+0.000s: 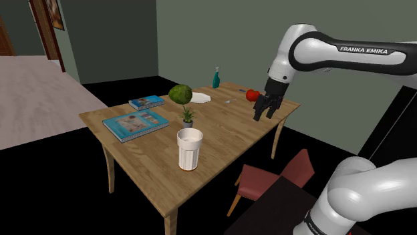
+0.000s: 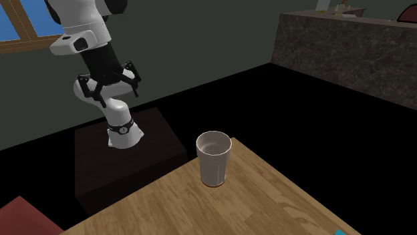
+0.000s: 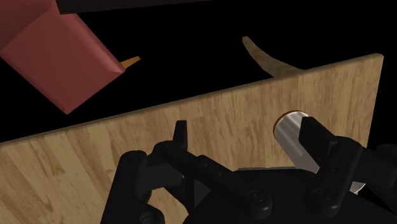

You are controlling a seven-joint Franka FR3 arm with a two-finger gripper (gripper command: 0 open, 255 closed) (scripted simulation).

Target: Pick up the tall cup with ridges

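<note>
The tall cup (image 1: 189,148) is white with vertical ridges and stands upright near the front edge of the wooden table (image 1: 220,130). The second exterior view has the cup (image 2: 214,159) close by, with nothing in it. My black gripper (image 1: 265,110) hangs open in the air over the table's right side in the shoulder view, well above and apart from the cup, holding nothing. From the second exterior view the gripper (image 2: 108,85) sits high to the left of the cup. In the wrist view the cup (image 3: 289,130) shows past one finger (image 3: 316,130), partly hidden by it.
A red round fruit (image 1: 252,95) lies just behind the gripper. Two blue books (image 1: 135,124), a small potted plant (image 1: 188,117), a green ball-like thing (image 1: 180,93), a white plate (image 1: 199,97) and a teal bottle (image 1: 216,79) share the table. A red chair (image 1: 274,175) stands by its near side.
</note>
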